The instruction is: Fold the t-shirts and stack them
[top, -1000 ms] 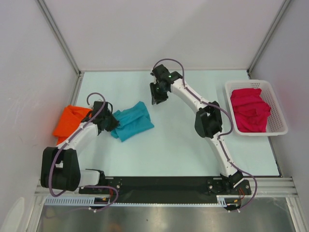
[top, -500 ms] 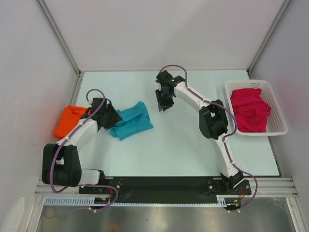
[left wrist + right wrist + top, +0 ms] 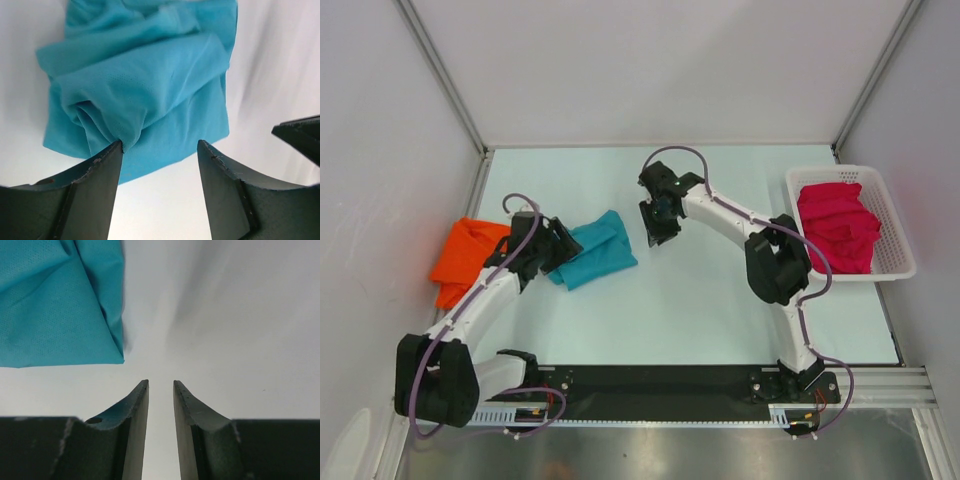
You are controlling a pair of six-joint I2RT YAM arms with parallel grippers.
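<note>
left gripper [image 3: 160, 146]: jaws are spread wide and nothing is held between them; one fingertip [image 3: 114, 152] is seen against a bunched fold of the teal t-shirt
teal t-shirt [image 3: 595, 250]: laid loosely folded on the pale table [image 3: 700, 310], left of centre, between the two grippers
orange t-shirt [image 3: 465, 255]: bunched at the table's left edge, beside the left arm
right gripper [image 3: 161, 382]: fingers are parted by a narrow slit, empty, over bare table near the teal t-shirt's corner
pink t-shirt [image 3: 835, 228]: heaped in the white basket [image 3: 892, 225], far right
</note>
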